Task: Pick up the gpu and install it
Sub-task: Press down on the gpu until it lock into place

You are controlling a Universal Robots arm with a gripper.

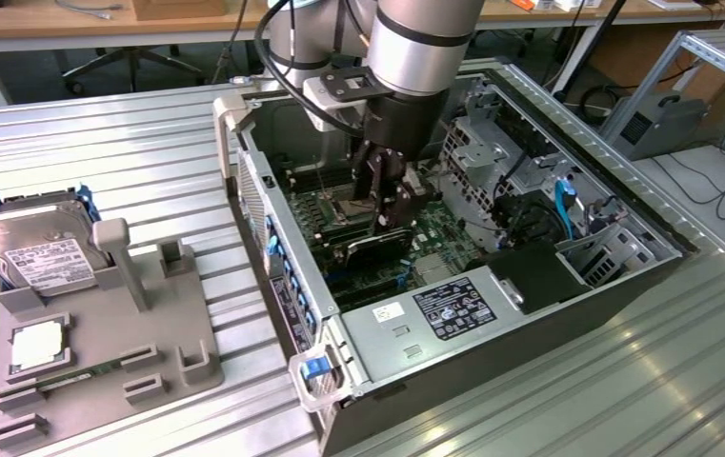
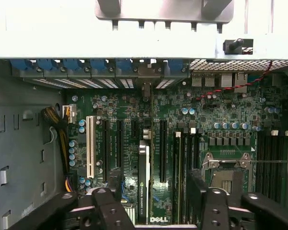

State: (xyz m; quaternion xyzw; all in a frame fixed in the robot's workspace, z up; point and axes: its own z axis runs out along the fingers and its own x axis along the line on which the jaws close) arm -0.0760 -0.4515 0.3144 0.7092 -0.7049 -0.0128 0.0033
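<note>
The gpu [image 2: 143, 184] stands on edge in a motherboard slot inside the open computer case [image 1: 400, 328]. Its narrow top edge points up at the wrist camera, and its end bracket meets the rear slot row. In the exterior view the gpu [image 1: 375, 249] shows as a dark cooler just below the fingers. My gripper [image 2: 156, 207] is open and straddles the card. One black finger [image 2: 105, 206] is on each side, with a gap to the card on both. Seen from outside, the gripper [image 1: 385, 217] reaches down into the case over the motherboard.
The case walls, drive cage [image 1: 490, 143] and grey power supply box [image 1: 540, 276] hem in the arm. A white slot [image 2: 90, 146] and the CPU socket [image 2: 225, 172] flank the card. On the exterior view's left, a grey fixture [image 1: 108, 362] holds a hard drive [image 1: 38, 252] and a RAM stick [image 1: 83, 371].
</note>
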